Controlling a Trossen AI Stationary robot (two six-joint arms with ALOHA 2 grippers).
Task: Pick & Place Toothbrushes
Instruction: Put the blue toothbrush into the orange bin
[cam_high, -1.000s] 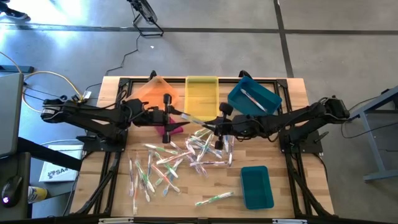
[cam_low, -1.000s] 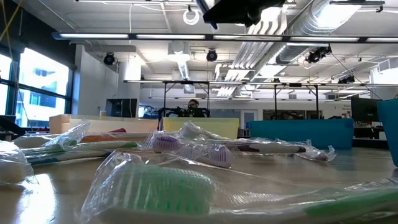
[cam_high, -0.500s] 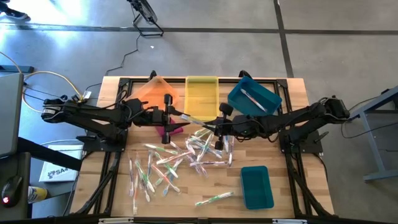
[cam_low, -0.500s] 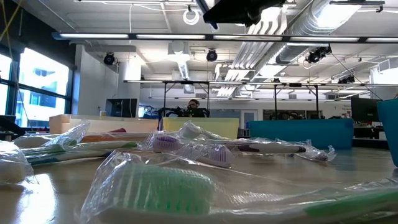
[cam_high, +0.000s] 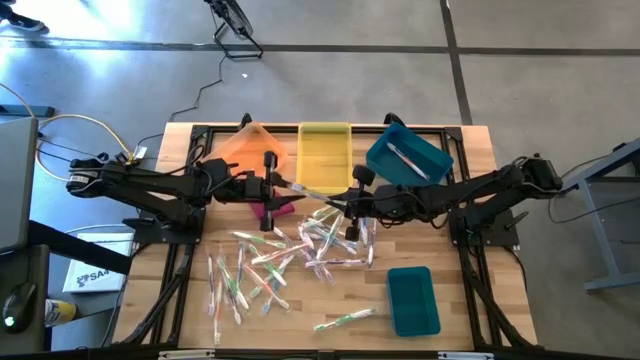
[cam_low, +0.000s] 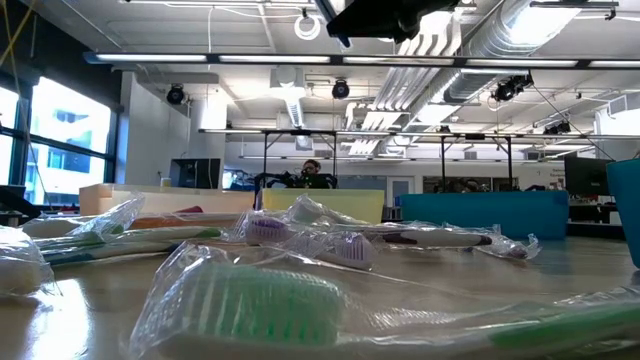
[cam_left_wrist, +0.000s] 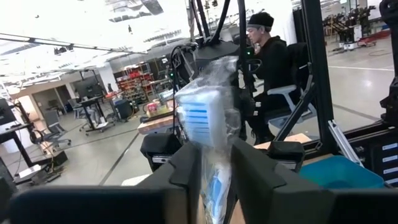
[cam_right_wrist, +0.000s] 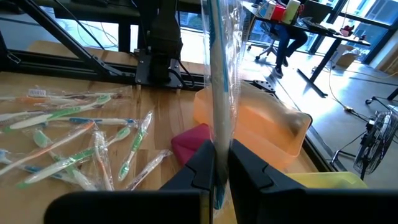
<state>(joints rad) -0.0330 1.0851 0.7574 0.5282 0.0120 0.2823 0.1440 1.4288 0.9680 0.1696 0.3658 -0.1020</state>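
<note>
You've got the wooden table (cam_high: 150, 300) under both arms. Along its far edge sit the orange bin (cam_high: 245, 150), tilted, the yellow bin (cam_high: 324, 152), and a blue bin (cam_high: 408, 156), also tilted, with one wrapped brush lying in it. You can tell from above that the orange and yellow bins are empty. A teal bin (cam_high: 412, 300) sits near the front right, nothing showing inside.

Your magenta cloth lump (cam_high: 270, 208) lies just in front of the orange bin, beside the left arm's tip.

Loose toothbrushes (cam_high: 290, 258) in clear wrappers are scattered over the table's middle and front left, pointing every which way; one green one (cam_high: 345, 318) lies alone just beside the teal bin, long axis running left to right.

Your left gripper (cam_high: 283, 186) and right gripper (cam_high: 345, 200) meet mid-table in front of the yellow bin, both on the same held toothbrush (cam_high: 312, 192). It lies slantwise between them. In the left wrist view the fingers (cam_left_wrist: 249, 177) sit narrow around the wrapped blue-bristled head; the right wrist view shows the right fingers (cam_right_wrist: 204, 165) pinched tight on the handle, brush running straight out from them.
</note>
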